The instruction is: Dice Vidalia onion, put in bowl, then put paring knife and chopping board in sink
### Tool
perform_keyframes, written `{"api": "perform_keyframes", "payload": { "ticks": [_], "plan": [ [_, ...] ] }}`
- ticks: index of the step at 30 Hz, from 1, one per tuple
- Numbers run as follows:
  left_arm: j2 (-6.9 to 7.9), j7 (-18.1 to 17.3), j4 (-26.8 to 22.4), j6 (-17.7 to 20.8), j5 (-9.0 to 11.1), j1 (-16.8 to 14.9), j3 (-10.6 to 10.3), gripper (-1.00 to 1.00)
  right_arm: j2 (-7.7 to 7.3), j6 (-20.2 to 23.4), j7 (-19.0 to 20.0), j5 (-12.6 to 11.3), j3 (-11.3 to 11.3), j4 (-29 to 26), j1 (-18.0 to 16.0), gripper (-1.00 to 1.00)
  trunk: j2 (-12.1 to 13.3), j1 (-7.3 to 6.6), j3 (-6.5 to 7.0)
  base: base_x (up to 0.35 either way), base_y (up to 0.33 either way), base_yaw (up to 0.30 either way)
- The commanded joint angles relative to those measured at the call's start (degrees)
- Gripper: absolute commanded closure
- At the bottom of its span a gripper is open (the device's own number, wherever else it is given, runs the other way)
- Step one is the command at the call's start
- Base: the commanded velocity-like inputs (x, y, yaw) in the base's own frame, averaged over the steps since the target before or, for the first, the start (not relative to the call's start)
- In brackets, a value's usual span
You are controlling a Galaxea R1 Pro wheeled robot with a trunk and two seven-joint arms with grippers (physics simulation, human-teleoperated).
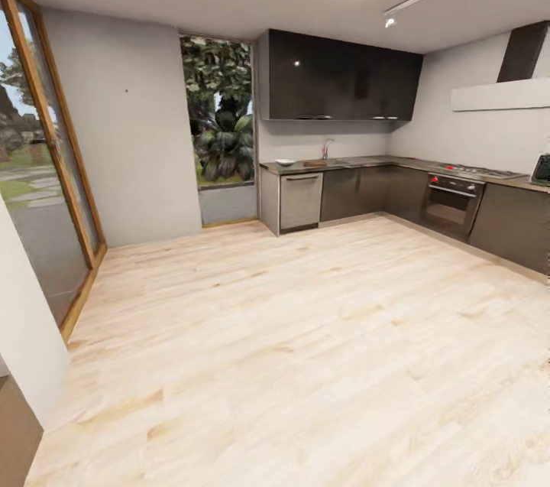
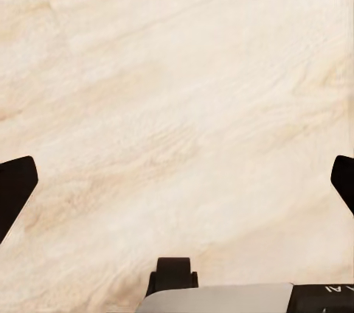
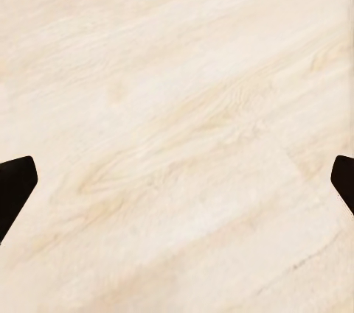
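Pale wood floor (image 1: 305, 349), oven (image 1: 452, 204), dishwasher (image 1: 300, 200).

Far across the pale wooden plank floor (image 1: 305, 349), the small white bowl (image 1: 285, 162) sits on the long grey countertop (image 1: 382, 162), left of the chrome tap (image 1: 326, 148).

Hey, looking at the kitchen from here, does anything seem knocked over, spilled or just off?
Nothing stands out. The wood floor looks clean, the cabinets are shut, and the countertop by the tap looks orderly, with a white bowl sitting flat. It is too far away to judge small details. Both grippers hang open over bare floor.
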Motion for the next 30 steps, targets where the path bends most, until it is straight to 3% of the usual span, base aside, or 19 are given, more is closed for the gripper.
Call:
{"api": "perform_keyframes", "payload": {
  "ticks": [1,30],
  "plan": [
    [0.01,-0.04,-0.05,-0.12,0.03,0.01,0.01,-1.00,0.05,-0.20,0.03,-0.05,-0.17,0.05,-0.04,-1.00,-0.02,0.04,-0.05,0.346,0.000,-0.195],
    [0.01,-0.04,-0.03,-0.12,0.03,0.01,-0.01,-1.00,0.05,-0.24,0.03,-0.05,-0.17,0.04,-0.04,-1.00,-0.02,0.04,-0.05,0.346,0.000,-0.251]
  ]
}}
